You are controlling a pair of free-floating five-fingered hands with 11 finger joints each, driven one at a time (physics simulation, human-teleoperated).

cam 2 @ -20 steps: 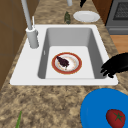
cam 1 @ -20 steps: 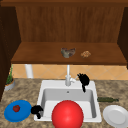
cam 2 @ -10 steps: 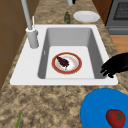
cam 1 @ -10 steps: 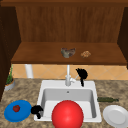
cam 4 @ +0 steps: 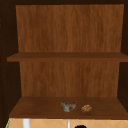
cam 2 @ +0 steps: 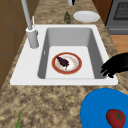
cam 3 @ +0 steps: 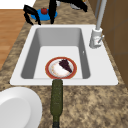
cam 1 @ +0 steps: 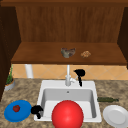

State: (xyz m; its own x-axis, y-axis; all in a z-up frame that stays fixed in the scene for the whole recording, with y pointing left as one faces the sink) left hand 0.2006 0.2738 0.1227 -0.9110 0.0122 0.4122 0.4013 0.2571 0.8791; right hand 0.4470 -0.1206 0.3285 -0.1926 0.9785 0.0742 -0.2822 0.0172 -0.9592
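Black left hand [cam 1: 36,110] fingers curled, empty, beside round blue plate [cam 1: 17,111], right hand [cam 1: 80,73] fingers drooping by chrome faucet [cam 1: 67,75].

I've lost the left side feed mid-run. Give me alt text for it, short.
A black hand hovers with curled fingers over the sink's near right rim, holding nothing. In the basin lies a red-rimmed plate with a dark food item. A blue plate carrying a tomato sits on the counter in front, and the faucet stands at left.
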